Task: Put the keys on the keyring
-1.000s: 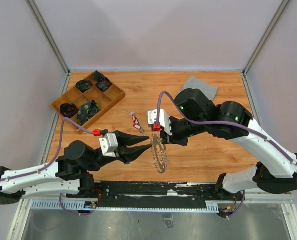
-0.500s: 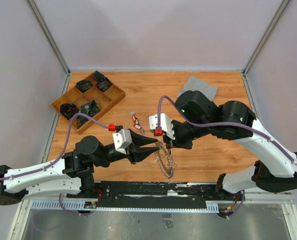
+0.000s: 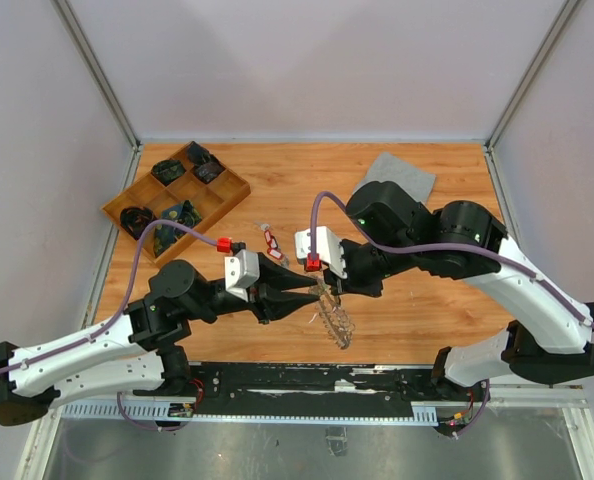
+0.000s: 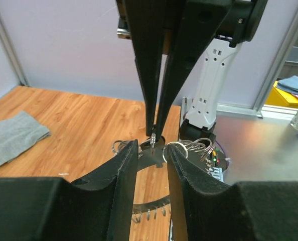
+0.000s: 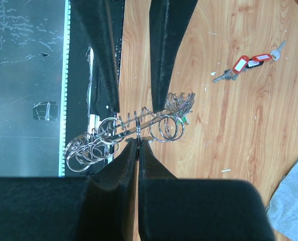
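Observation:
My right gripper point(image 3: 325, 288) is shut on the rim of the keyring point(image 3: 337, 322), a thin silver ring fringed with small split rings, and holds it tilted above the table. In the right wrist view the pinch point(image 5: 139, 141) sits on the keyring point(image 5: 156, 116), which shows edge-on. My left gripper point(image 3: 313, 297) is open, with its jaws either side of the ring's rim point(image 4: 149, 208) just below the right fingertips point(image 4: 153, 134). Keys with red tags point(image 3: 271, 240) lie on the wood behind both grippers and also show in the right wrist view point(image 5: 245, 64).
A wooden compartment tray point(image 3: 223, 196) holding dark items stands at the back left. A grey cloth point(image 3: 397, 175) lies at the back right. The black rail point(image 3: 307, 380) runs along the table's near edge, close below the keyring.
My left arm has reached right and forward, bringing its open jaws around the keyring's rim. The right gripper has shifted the keyring slightly down and to the right.

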